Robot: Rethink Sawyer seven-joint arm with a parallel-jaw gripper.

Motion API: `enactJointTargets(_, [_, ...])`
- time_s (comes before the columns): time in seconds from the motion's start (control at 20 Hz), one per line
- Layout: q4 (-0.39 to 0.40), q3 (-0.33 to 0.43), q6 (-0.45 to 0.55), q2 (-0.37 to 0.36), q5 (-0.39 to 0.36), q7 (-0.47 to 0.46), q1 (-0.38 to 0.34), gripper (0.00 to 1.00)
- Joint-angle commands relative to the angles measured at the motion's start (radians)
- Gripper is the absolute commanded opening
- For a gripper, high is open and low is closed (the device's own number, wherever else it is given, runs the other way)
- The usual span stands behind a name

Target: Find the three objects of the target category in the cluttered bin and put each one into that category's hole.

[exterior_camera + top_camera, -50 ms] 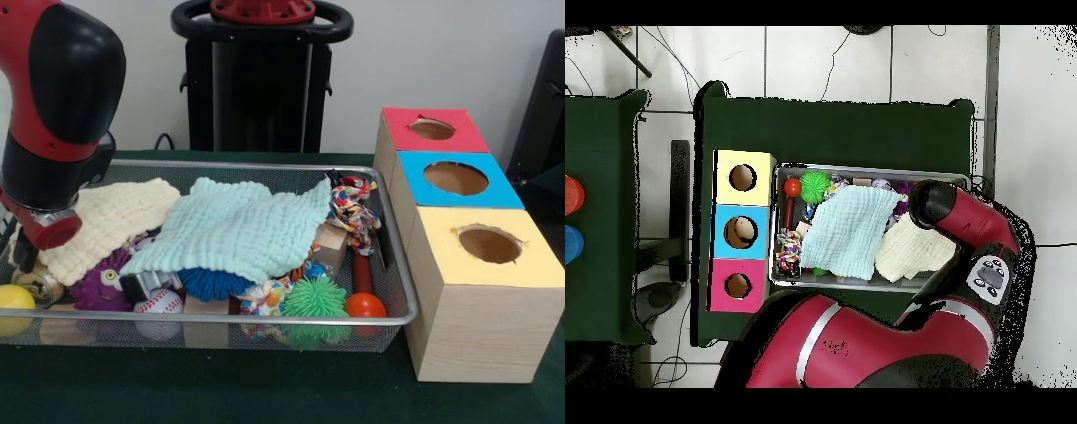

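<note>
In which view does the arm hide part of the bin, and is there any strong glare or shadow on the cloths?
Front view: the arm covers the wire bin's left end; the mint cloth and cream cloth are evenly lit, without glare. Overhead view: the arm hides the bin's right end; the cloths look flat and bright, without hard shadows.

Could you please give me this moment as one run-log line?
arm: over bin's end | gripper: hidden | mint cloth: covering clutter | cream cloth: beside it | three box holes: untouched

Red-black arm (53,115) bent over, wrist low; gripper seemingly hidden beneath it, state unclear.
</note>
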Motion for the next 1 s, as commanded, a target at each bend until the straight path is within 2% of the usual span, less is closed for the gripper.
enactJointTargets(0.05, [0.086, 0.122, 0.036, -0.026, -0.04, 0.077, 0.008, 0.0])
enactJointTargets(0.45, [0.068, 0.1, 0.018, -0.003, -0.043, 0.097, 0.011, 0.0])
enactJointTargets(0.5, [0.069, 0.097, 0.014, -0.002, -0.04, 0.106, 0.012, 1.0])
enactJointTargets(0.8, [0.074, 0.085, 0.006, 0.004, -0.014, 0.157, 0.018, 1.0])
enactJointTargets(1.0, [0.085, 0.072, 0.014, 0.012, 0.022, 0.222, 0.026, 1.0])
